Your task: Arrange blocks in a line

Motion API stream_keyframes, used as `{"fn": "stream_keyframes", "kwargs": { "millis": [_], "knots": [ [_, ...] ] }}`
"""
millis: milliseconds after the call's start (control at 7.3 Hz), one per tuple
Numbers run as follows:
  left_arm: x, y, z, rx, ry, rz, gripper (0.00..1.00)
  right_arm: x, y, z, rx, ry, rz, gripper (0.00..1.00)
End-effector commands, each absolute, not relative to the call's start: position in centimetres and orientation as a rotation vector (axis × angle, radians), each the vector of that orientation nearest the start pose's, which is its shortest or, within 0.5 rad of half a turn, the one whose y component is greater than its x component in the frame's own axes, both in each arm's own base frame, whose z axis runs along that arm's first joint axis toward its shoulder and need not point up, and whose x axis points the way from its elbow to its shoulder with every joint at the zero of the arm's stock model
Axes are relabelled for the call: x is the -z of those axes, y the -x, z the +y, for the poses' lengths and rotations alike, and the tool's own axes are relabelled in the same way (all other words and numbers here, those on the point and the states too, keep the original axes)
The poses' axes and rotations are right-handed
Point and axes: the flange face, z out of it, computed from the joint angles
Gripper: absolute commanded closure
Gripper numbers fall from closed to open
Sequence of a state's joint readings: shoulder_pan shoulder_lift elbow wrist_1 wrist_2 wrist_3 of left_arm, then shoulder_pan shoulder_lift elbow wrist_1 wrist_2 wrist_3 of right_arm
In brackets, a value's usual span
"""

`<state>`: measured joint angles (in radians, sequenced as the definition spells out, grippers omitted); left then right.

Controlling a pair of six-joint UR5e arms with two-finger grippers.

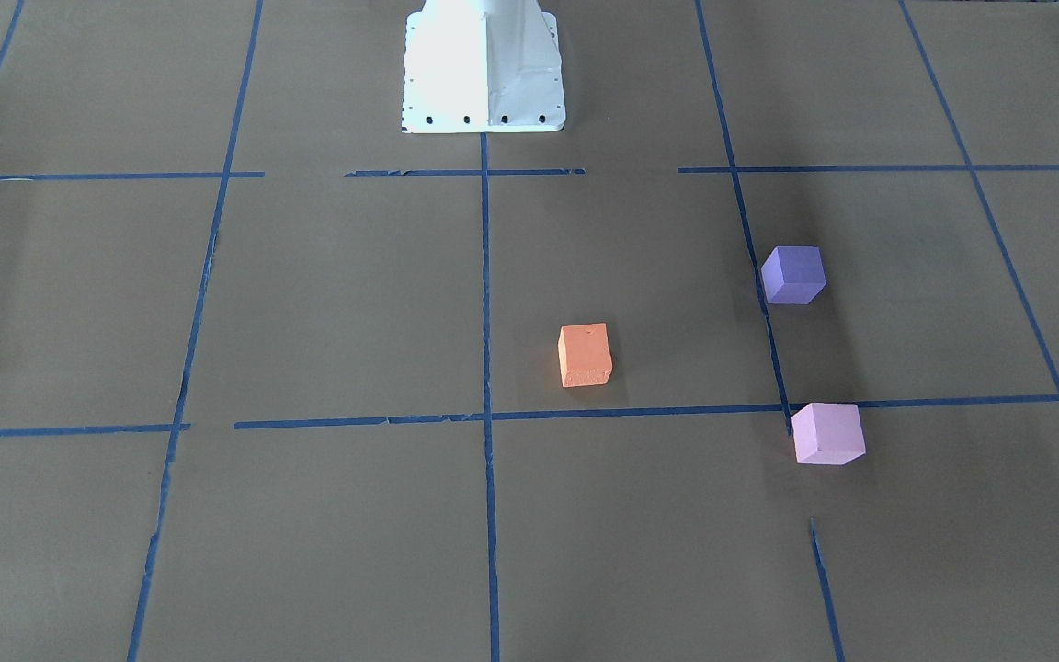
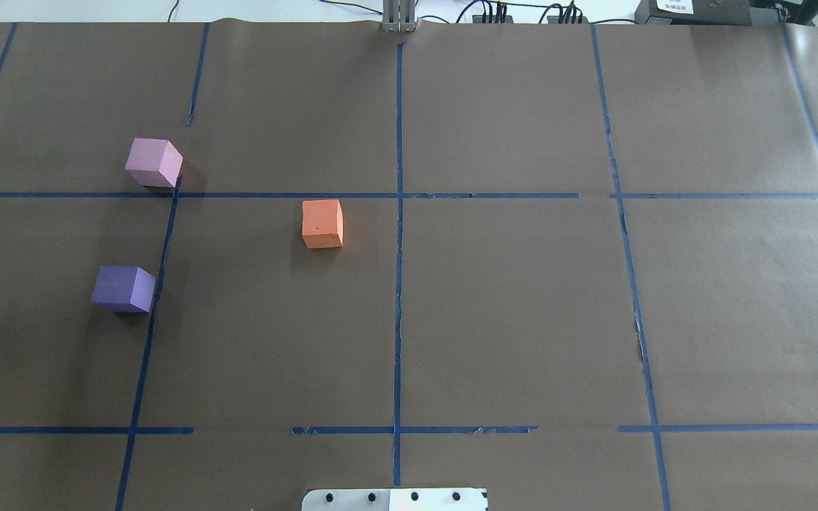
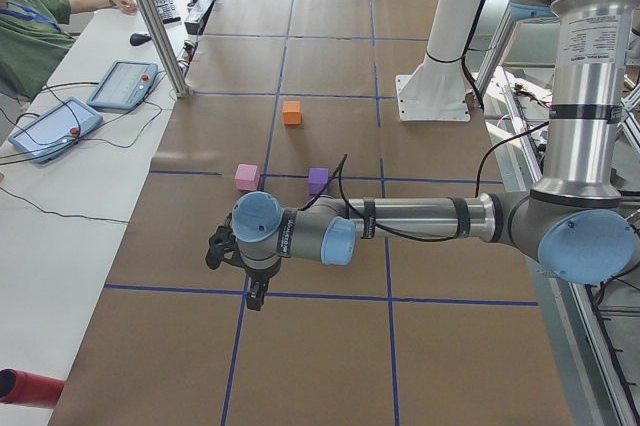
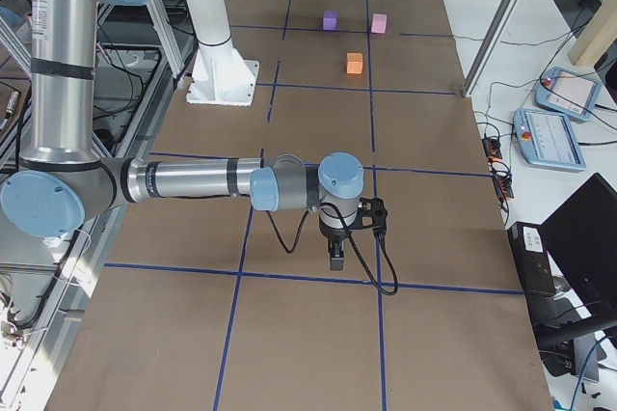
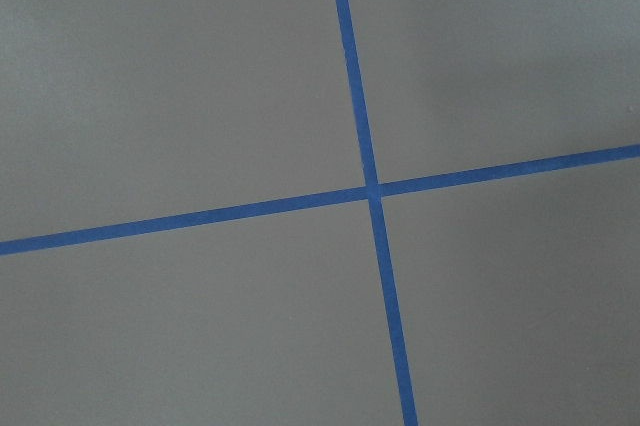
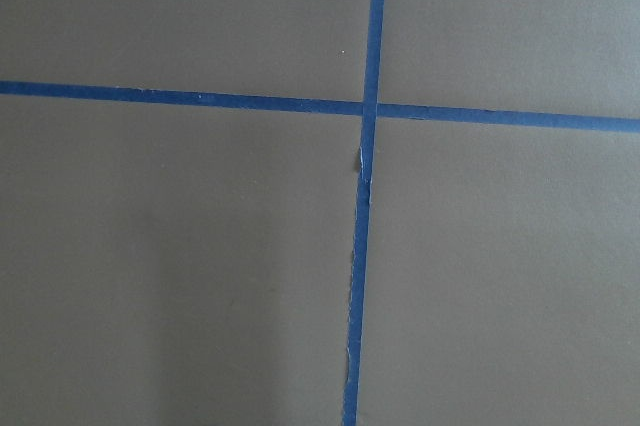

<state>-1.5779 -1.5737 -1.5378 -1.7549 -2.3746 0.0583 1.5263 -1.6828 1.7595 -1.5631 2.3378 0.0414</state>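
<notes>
Three cubes lie apart on the brown paper table. The orange block (image 1: 585,355) (image 2: 322,223) is near the middle. The violet-purple block (image 1: 793,274) (image 2: 123,288) and the pale pink block (image 1: 827,433) (image 2: 154,162) lie on my left side, by a blue tape line. My left gripper (image 3: 255,296) shows only in the exterior left view, hanging over the table's left end, away from the blocks; I cannot tell its state. My right gripper (image 4: 335,259) shows only in the exterior right view, over the right end; I cannot tell its state. Both wrist views show only paper and tape.
The white robot base (image 1: 483,69) stands at the table's robot side. Blue tape lines (image 2: 398,234) grid the paper. An operator (image 3: 25,36) sits at a side bench with control pendants (image 3: 122,84). More pendants (image 4: 549,136) and a laptop (image 4: 588,237) show in the exterior right view.
</notes>
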Motion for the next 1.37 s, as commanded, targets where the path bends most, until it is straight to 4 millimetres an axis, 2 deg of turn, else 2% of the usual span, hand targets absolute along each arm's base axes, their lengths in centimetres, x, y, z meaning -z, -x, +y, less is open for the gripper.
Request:
{"fn": "stream_keyframes", "kwargs": {
  "millis": [0,137,274,411,548,685,822,959,1096,1233],
  "knots": [
    [-62.9,6.4,-50.7,-0.125,-0.213,0.796,0.00,-61.8,-4.4,-45.1,0.035,-0.047,-0.769,0.00],
    [-62.3,6.0,-50.8,-0.137,-0.226,0.797,0.00,-61.8,-4.4,-45.1,0.035,-0.047,-0.769,0.00],
    [-62.0,4.4,-51.2,-0.171,-0.220,0.801,0.00,-61.8,-4.4,-45.1,0.035,-0.047,-0.769,0.00],
    [-60.1,0.7,-52.5,-0.252,-0.232,0.809,0.00,-61.8,-4.4,-45.1,0.035,-0.047,-0.769,0.00],
    [-56.1,-3.0,-55.5,-0.336,-0.279,0.819,0.00,-61.8,-4.4,-45.1,0.035,-0.047,-0.769,0.00],
    [-53.9,-5.3,-56.7,-0.340,-0.282,0.831,0.00,-61.8,-4.4,-45.1,0.035,-0.047,-0.769,0.00],
    [-50.1,-7.8,-57.7,-0.297,-0.292,0.859,0.00,-61.8,-4.4,-45.1,0.035,-0.047,-0.769,0.00],
    [-45.2,-13.4,-59.3,-0.277,-0.273,0.902,0.00,-61.8,-4.4,-45.1,0.035,-0.047,-0.769,0.00],
    [-39.3,-19.8,-60.1,-0.208,-0.227,0.961,0.00,-61.8,-4.4,-45.1,0.035,-0.047,-0.769,0.00],
    [-35.2,-25.6,-59.7,-0.138,-0.153,1.004,0.00,-61.8,-4.4,-45.1,0.035,-0.047,-0.769,0.00]
  ]
}}
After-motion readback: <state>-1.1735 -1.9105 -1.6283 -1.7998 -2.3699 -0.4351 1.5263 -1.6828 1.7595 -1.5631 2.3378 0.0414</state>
